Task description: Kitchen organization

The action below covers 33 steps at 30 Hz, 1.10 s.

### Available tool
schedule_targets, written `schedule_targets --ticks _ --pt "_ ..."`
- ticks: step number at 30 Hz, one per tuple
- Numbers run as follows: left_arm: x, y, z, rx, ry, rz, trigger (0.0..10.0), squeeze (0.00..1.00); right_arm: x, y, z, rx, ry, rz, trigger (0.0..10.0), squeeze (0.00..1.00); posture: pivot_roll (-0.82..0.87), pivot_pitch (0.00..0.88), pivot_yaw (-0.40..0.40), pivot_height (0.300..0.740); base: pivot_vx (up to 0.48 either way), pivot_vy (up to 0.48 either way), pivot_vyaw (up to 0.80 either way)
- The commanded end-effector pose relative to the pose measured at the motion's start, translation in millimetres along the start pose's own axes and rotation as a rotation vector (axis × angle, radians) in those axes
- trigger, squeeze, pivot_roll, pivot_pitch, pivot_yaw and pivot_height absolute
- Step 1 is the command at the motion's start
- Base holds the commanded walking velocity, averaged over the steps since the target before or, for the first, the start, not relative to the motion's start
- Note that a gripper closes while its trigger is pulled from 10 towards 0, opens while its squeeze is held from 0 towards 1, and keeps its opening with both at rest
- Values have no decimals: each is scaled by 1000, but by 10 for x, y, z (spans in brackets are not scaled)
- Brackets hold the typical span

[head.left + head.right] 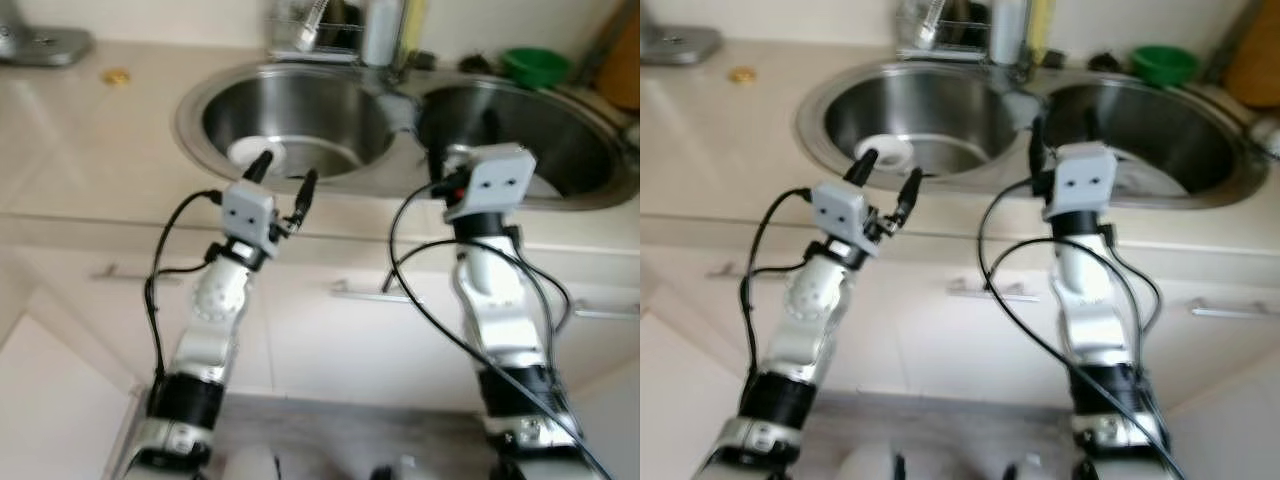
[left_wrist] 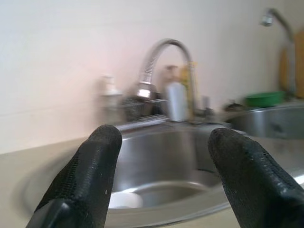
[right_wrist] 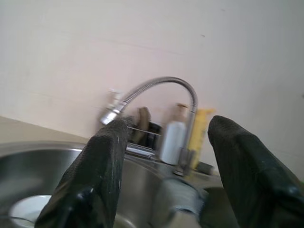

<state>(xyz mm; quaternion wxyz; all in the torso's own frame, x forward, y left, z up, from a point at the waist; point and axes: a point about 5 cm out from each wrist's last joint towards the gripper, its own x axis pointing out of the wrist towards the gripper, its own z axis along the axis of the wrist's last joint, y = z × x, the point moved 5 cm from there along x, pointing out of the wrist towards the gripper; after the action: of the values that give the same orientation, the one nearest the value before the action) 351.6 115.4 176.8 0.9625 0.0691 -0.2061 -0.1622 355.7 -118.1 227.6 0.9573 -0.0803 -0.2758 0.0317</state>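
A double stainless sink (image 1: 395, 110) is set in the beige counter in front of me. A white bowl (image 1: 255, 152) lies in the left basin; it shows again as the bowl (image 2: 124, 199) in the left wrist view. My left gripper (image 1: 285, 180) hovers over the near rim of that basin, just short of the bowl, open and holding nothing. My right gripper (image 1: 1062, 135) is raised over the near rim by the divider between the basins, also open and empty (image 3: 171, 124). The curved faucet (image 3: 156, 85) stands behind the divider.
A green bowl (image 1: 535, 65) sits behind the right basin. A wire rack (image 1: 310, 30) and bottles stand by the faucet at the back wall. A small yellow item (image 1: 116, 76) and a grey object (image 1: 40, 45) lie on the counter at left. Cabinet handles (image 1: 360, 292) run below the counter.
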Motion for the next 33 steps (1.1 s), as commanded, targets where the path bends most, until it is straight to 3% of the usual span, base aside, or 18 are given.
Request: schedule_targets --ticks 1,7,10,12,14,20,26,33 --pt "50 -127 47 -17 -20 -32 10000 0 -19 -139 31 -37 -16 -29 10000 0 170 0 -49 740 0 476 0" --pt "44 -125 54 -18 -25 -27 10000 0 -142 -181 -37 -69 7 -18 10000 0 171 0 -52 740 0 442 0" --pt "40 -121 58 -19 -28 -26 10000 0 -194 -274 -14 -98 -7 -52 10000 0 169 0 -54 740 0 0 0" --pt "34 -138 64 -19 -34 -31 10000 0 -237 -483 62 -158 -40 -152 10000 0 169 0 -54 740 0 0 0" --pt "32 -144 67 -20 -37 -33 10000 0 -264 -543 37 -167 -26 -179 10000 0 166 0 -53 740 0 0 0" --pt "27 -170 66 -12 -39 -47 10000 0 -310 -449 -64 -131 22 -163 10000 0 166 0 -52 740 0 0 0" --pt "27 -169 60 -4 -35 -48 10000 0 -321 -415 -132 -76 59 -170 10000 0 166 0 -52 740 0 0 -735" --pt "20 -192 36 2 -25 -57 10000 0 -362 -396 -199 -97 85 -119 10000 0 168 0 -55 740 0 -444 -800"
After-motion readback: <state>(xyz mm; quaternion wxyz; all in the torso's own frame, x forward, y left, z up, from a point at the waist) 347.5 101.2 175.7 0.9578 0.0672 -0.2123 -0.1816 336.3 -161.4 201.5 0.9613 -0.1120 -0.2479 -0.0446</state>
